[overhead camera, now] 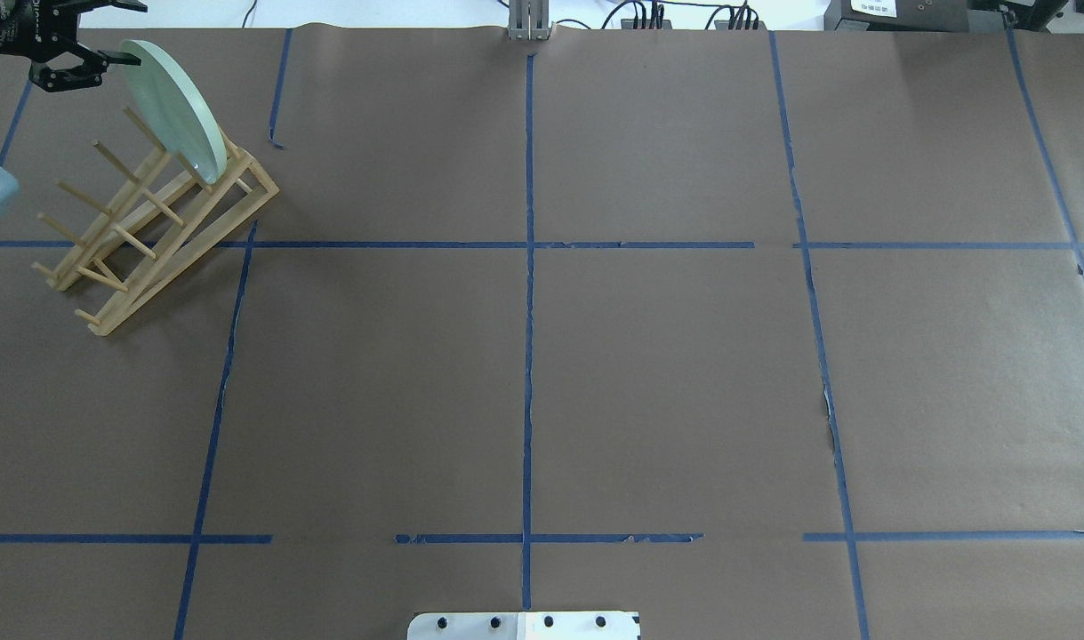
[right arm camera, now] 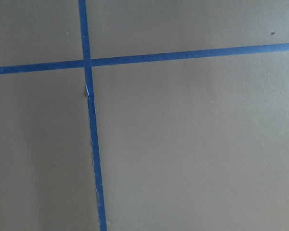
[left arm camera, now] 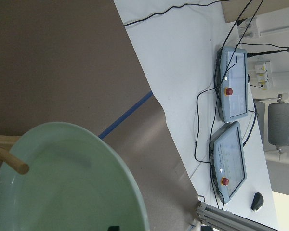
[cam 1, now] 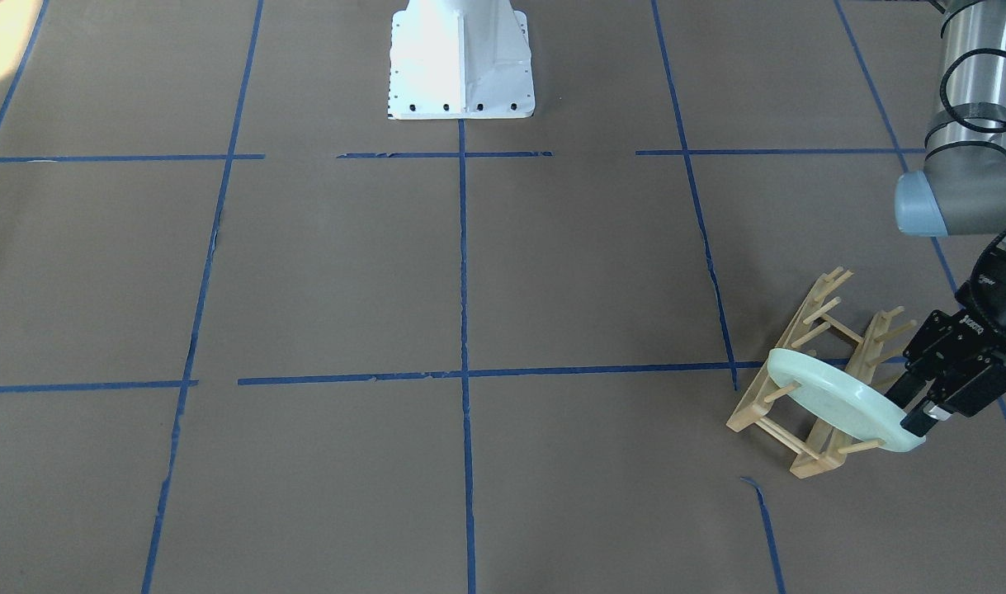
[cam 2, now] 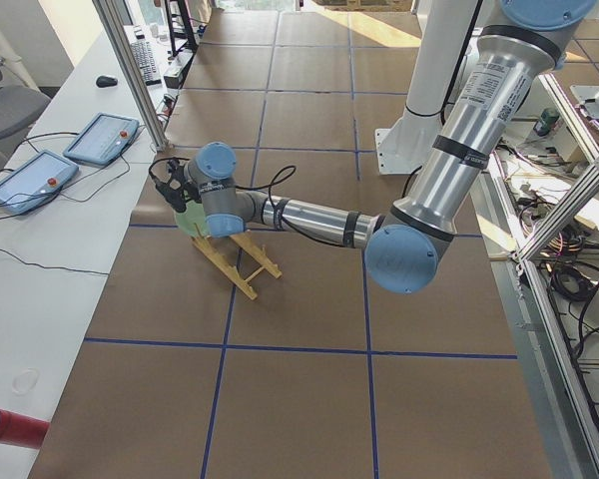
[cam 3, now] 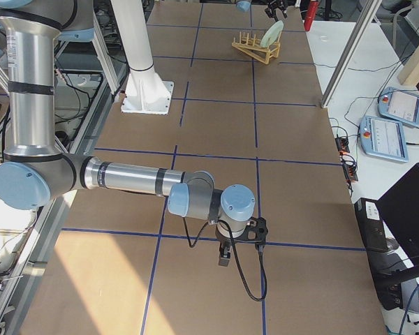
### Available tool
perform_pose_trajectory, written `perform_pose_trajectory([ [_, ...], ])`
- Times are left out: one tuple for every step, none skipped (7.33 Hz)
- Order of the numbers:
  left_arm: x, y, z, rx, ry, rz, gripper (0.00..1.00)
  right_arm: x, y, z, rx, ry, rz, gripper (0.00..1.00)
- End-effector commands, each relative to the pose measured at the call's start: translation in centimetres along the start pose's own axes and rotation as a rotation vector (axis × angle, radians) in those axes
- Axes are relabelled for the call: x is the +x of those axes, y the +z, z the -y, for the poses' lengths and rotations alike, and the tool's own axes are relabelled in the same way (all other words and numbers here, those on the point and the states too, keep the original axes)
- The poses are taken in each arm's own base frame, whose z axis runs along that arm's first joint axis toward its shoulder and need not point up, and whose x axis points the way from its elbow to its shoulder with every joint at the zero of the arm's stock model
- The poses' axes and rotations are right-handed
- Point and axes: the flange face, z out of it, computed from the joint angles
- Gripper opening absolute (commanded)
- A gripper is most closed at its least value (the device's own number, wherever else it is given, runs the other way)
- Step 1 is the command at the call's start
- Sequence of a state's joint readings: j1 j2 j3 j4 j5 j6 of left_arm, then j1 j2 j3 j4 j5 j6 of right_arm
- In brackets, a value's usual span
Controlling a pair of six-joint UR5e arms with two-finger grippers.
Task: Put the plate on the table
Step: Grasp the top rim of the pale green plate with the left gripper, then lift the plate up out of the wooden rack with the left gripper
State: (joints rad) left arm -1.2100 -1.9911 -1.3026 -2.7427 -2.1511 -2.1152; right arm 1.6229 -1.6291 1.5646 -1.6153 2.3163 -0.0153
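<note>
The pale mint-green plate [cam 1: 833,400] stands on edge, leaning in the end slot of the wooden peg rack [cam 1: 750,412], at the far left of the table [overhead camera: 524,356] in the overhead view. The plate [overhead camera: 172,107] shows there above the rack [overhead camera: 177,240]. My left gripper [cam 1: 915,408] is at the plate's top rim with its jaws open, one finger [overhead camera: 115,60] touching the edge. In the left wrist view the plate [left arm camera: 62,183] fills the lower left with a rack peg across it. My right gripper [cam 3: 225,257] hovers low over bare table far from the plate; I cannot tell whether it is open.
The white robot base [cam 1: 461,58] stands at the table's middle edge. A white bench with two teach pendants [left arm camera: 233,91] and cables runs just beyond the table edge by the rack. Blue tape lines [right arm camera: 89,120] cross the brown paper.
</note>
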Motion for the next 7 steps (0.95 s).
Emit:
perform_pose_trajectory([
  [0.3, 0.1, -0.2, -0.002, 0.002, -0.003, 0.02, 0.0, 0.0, 0.0, 0.0, 0.0, 0.0, 1.0],
  [0.6, 0.0, -0.5, -0.007, 0.008, -0.007, 0.0, 0.0, 0.0, 0.0, 0.0, 0.0, 0.0, 1.0],
  [0.8, -0.3, -0.9, -0.016, 0.014, -0.013, 0.0, 0.0, 0.0, 0.0, 0.0, 0.0, 0.0, 1.0],
  [1.5, -0.8, -1.6, -0.03, 0.023, -0.024, 0.0, 0.0, 0.0, 0.0, 0.0, 0.0, 0.0, 1.0],
  [2.2, -1.3, -2.3, -0.039, 0.021, -0.039, 0.0, 0.0, 0.0, 0.0, 0.0, 0.0, 0.0, 1.0],
  [4.5, -2.4, -2.9, -0.083, -0.016, -0.043, 0.0, 0.0, 0.0, 0.0, 0.0, 0.0, 0.0, 1.0],
  [7.5, -4.7, -3.5, -0.141, -0.04, -0.036, 0.0, 0.0, 0.0, 0.0, 0.0, 0.0, 0.0, 1.0],
])
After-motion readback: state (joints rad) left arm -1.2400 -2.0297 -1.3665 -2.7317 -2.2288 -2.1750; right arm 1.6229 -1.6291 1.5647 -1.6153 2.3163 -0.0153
